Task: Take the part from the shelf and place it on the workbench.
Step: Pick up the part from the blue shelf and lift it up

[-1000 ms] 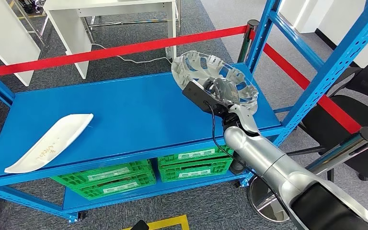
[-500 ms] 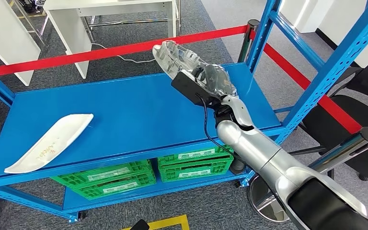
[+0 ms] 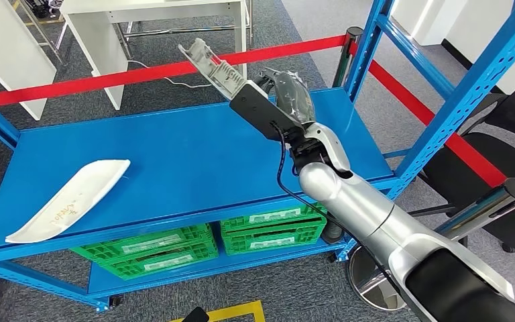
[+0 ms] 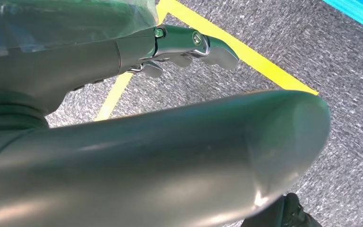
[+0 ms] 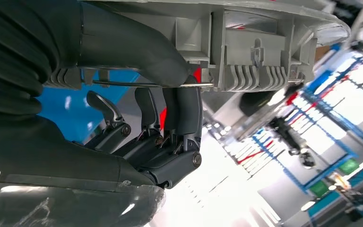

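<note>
**Now the part is up in the air**

From the head, the right hand [image 3: 288,100] holds the grey part [image 3: 213,64] above the blue shelf [image 3: 174,154]. Its long side tips up and away, toward the red tape [image 3: 107,77].

At the right wrist, fingers [image 5: 182,109] and thumb pinch the part's edge [image 5: 246,52].

At the left wrist, the left hand [image 4: 179,45] hangs over the floor, fingers open, holding nothing.

We see the part [image 3: 216,65] held in the right hand [image 3: 288,100] above the shelf [image 3: 188,161], toward its back right. A tray [image 3: 67,199] lies on its front left, with crates [image 3: 208,241] below.
</note>
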Controlling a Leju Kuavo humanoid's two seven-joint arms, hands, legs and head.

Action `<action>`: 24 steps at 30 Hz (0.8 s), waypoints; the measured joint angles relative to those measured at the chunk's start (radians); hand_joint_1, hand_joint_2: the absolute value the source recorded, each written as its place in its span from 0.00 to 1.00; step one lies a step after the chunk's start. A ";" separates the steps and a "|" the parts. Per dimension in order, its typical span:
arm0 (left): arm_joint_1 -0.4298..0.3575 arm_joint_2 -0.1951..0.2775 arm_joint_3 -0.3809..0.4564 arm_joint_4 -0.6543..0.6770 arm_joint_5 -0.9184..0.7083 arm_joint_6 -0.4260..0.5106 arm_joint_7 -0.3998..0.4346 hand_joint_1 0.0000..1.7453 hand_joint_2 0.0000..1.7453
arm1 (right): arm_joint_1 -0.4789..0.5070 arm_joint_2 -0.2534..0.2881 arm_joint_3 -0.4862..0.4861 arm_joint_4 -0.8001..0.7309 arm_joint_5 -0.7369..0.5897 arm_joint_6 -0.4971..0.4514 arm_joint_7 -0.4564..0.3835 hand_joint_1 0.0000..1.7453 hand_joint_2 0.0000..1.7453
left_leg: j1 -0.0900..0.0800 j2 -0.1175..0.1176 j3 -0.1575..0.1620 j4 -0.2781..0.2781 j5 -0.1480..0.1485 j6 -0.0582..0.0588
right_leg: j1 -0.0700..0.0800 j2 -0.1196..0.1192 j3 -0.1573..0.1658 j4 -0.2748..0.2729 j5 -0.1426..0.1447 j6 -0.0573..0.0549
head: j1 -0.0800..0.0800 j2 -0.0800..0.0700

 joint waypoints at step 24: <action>0.000 0.001 0.000 0.000 -0.006 -0.001 -0.012 0.00 0.00 | 0.002 0.028 0.033 -0.322 -0.136 0.044 -0.138 1.00 1.00 | 0.000 0.000 0.000 -0.001 0.000 0.000 | 0.000 0.000 0.000 0.000 -0.001 -0.001 | 0.000 0.000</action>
